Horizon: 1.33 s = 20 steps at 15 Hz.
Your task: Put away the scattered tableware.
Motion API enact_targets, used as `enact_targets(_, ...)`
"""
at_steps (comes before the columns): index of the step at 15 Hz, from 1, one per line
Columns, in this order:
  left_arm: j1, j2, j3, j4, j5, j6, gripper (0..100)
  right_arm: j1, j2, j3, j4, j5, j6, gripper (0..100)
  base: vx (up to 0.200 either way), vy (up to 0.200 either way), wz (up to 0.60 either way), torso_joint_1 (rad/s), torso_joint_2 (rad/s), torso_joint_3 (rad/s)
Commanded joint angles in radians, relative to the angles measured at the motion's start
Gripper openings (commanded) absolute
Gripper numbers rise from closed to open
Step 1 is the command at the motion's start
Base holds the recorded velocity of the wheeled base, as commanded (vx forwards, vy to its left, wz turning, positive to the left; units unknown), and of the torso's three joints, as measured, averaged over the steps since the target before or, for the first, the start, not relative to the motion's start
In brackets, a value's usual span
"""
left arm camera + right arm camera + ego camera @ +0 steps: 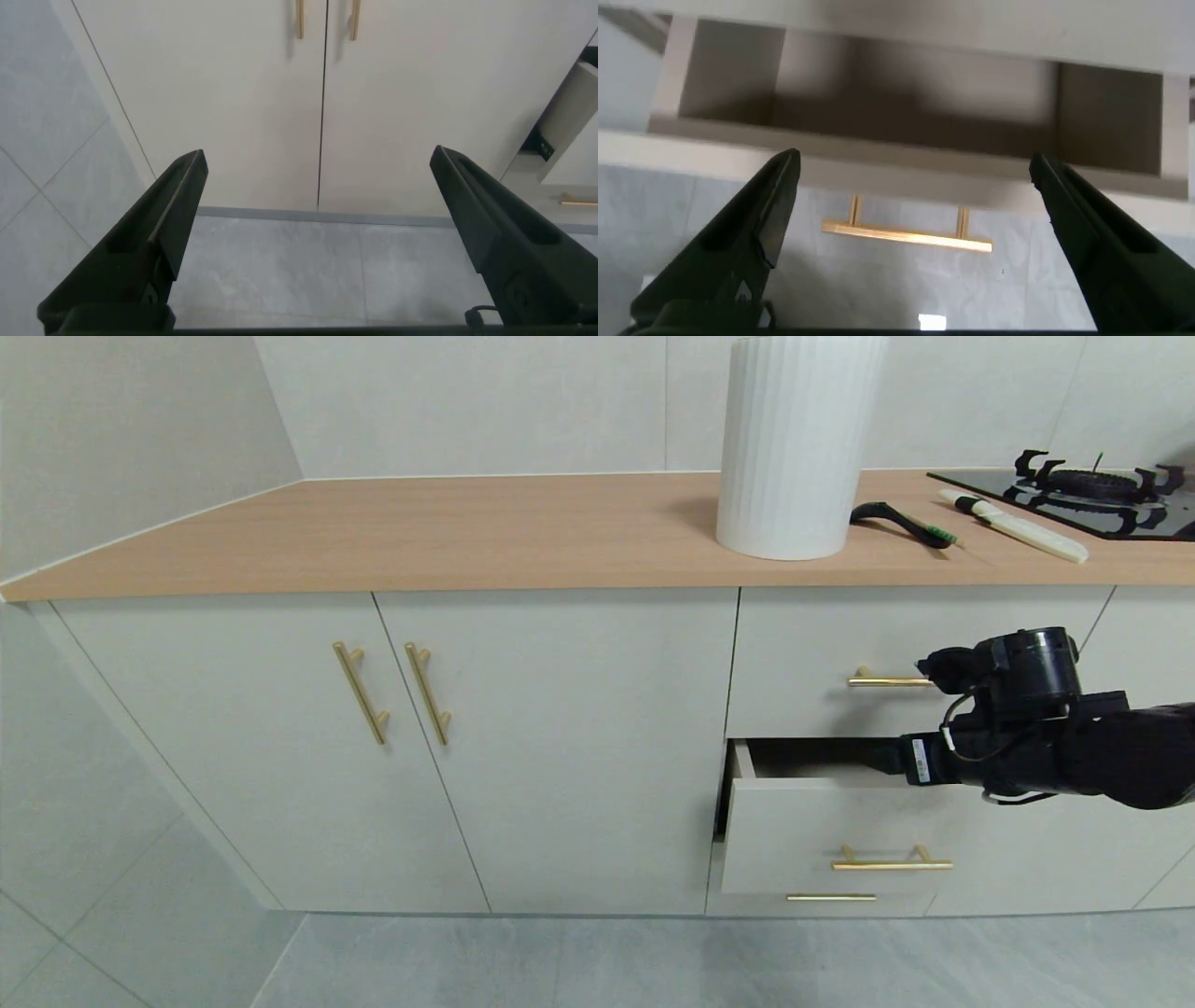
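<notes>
The pulled-out drawer leaves an open gap along its top, below the shut top drawer. On the countertop, the tall ribbed white container stands just beside the black-handled utensil on its left. The white knife lies near on its right.

No readable text, labels or numbers

Our right arm, just beside the open drawer, is matte black: a thick rounded forearm shell, then a blockier wrist topped by a short cylinder. On the drawer's side of the wrist a thin cable loops out above a small white label with dark print. The right gripper and left gripper carry long, dark, tapering jaws with blunt tips.
</notes>
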Motion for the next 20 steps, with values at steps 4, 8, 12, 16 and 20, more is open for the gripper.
enact_targets(4, 0.000, 0.001, 0.000, 0.000, 0.000, 0.000, 100, 0.027, 0.051, 0.022, -0.028, -0.002, -0.001, 100, 0.000, 0.000, 0.00, 0.000, 0.00, 0.000)
enact_targets(8, 0.000, 0.001, 0.000, 0.000, 0.000, 0.000, 100, 0.041, 0.104, 0.025, -0.088, -0.059, 0.000, 100, 0.000, 0.000, 0.00, 0.000, 0.00, 0.000)
enact_targets(12, 0.002, 0.001, 0.000, 0.000, 0.000, -0.001, 100, 0.041, 0.089, 0.033, -0.085, -0.067, -0.001, 100, 0.000, 0.000, 0.00, 0.000, 0.00, 0.000)
enact_targets(16, 0.000, 0.001, 0.000, 0.000, 0.000, 0.000, 100, 0.041, 0.047, 0.022, 0.006, -0.064, -0.003, 100, 0.000, 0.000, 0.00, 0.000, 0.00, 0.000)
enact_targets(20, 0.000, 0.001, 0.000, 0.000, 0.000, -0.001, 100, 0.044, -0.022, 0.005, 0.113, -0.059, -0.003, 100, 0.000, 0.000, 0.00, 0.000, 0.00, 0.000)
